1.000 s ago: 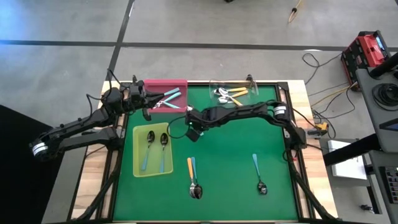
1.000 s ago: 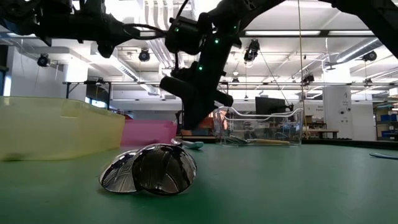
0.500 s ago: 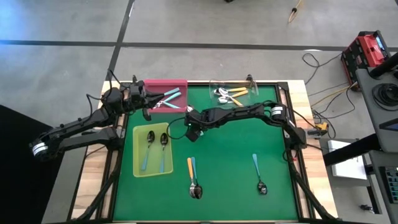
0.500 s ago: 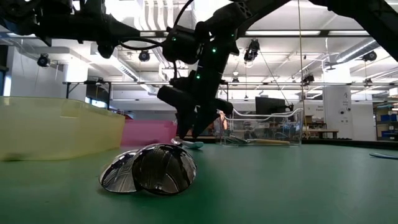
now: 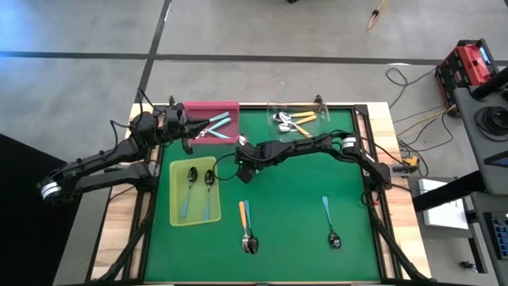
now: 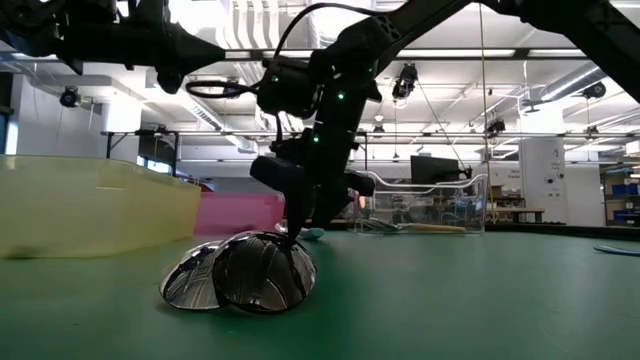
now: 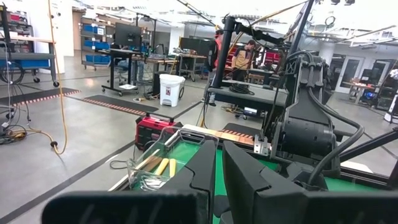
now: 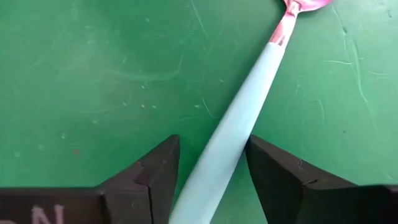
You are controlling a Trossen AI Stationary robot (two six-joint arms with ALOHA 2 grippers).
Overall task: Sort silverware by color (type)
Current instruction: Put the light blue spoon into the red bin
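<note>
Baize-green matting [image 5: 294,199] covered the table, and both dark arms reached over its far half. The right arm stretched from the right edge across the mat, its right gripper [image 8: 211,171] lowered near the pink tray's corner; in the right wrist view its two fingers [image 8: 152,171] stood apart on either side of a light blue spoon handle [image 8: 239,137] lying flat on the mat, not pinching it. The left arm lay along the left edge, its left gripper [image 7: 219,171] up beside the pink tray [image 5: 205,109], with its jaws closed together and nothing visible between them.

Three trays came next in size. The yellow-green tray [image 5: 178,216] sat at the left of the mat and held two spoons [image 5: 200,191] side by side with bowls toward the far edge. The pink tray at the far left corner held several light-handled spoons [image 5: 216,125]. The clear tray [image 5: 319,107] at the far middle held orange-handled spoons [image 5: 295,121].

Loose silverware remained on the near half of the mat: an orange spoon [image 5: 243,216] and a teal spoon [image 5: 248,213] lying together, their bowls [image 6: 240,272] touching close before the low camera, and one lone teal spoon [image 5: 329,214] well apart to the right.
</note>
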